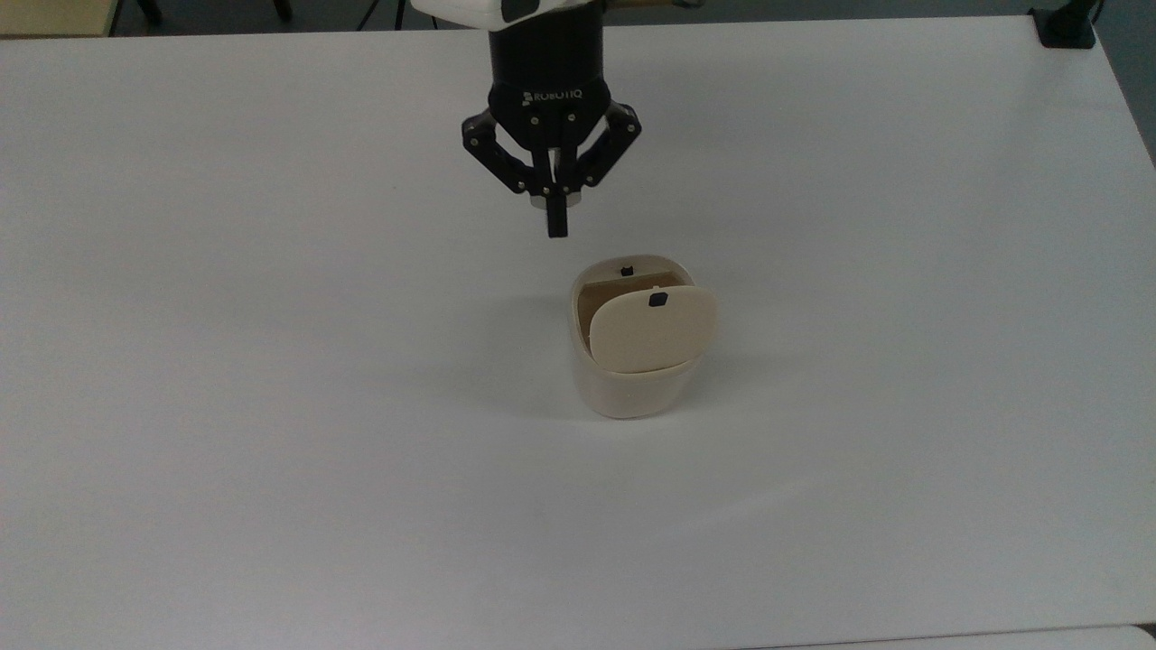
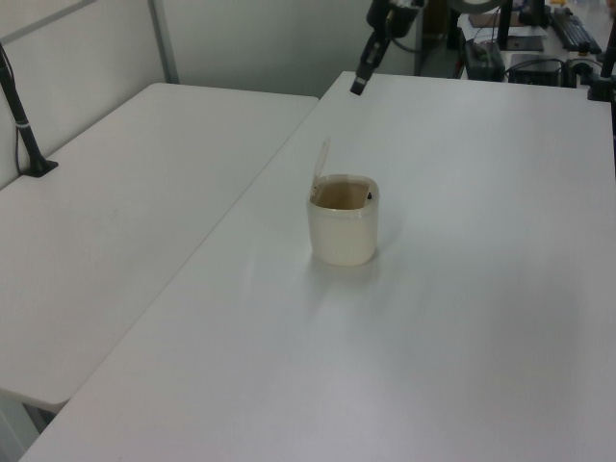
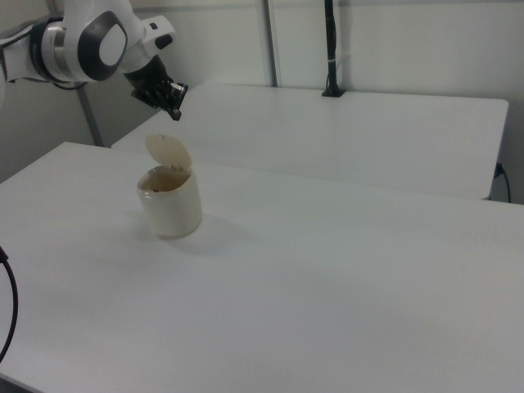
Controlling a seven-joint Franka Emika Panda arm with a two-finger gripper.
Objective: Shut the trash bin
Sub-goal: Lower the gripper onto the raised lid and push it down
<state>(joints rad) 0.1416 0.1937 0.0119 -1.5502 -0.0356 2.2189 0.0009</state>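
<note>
1. Your trash bin (image 1: 632,384) stands just right of centre in the top view, on the white table (image 1: 271,406); its lid (image 1: 652,330) is raised on its hinge, near upright in the left view.
2. Your gripper (image 1: 557,226) hangs in the upper middle of the top view, above the bin; its fingers look pinched together, holding nothing.
3. The bin looks like light, stiff plastic and may slide or tip; don't grasp it; press gently on the lid's outer face, near its black latch tab (image 1: 658,299).
</note>
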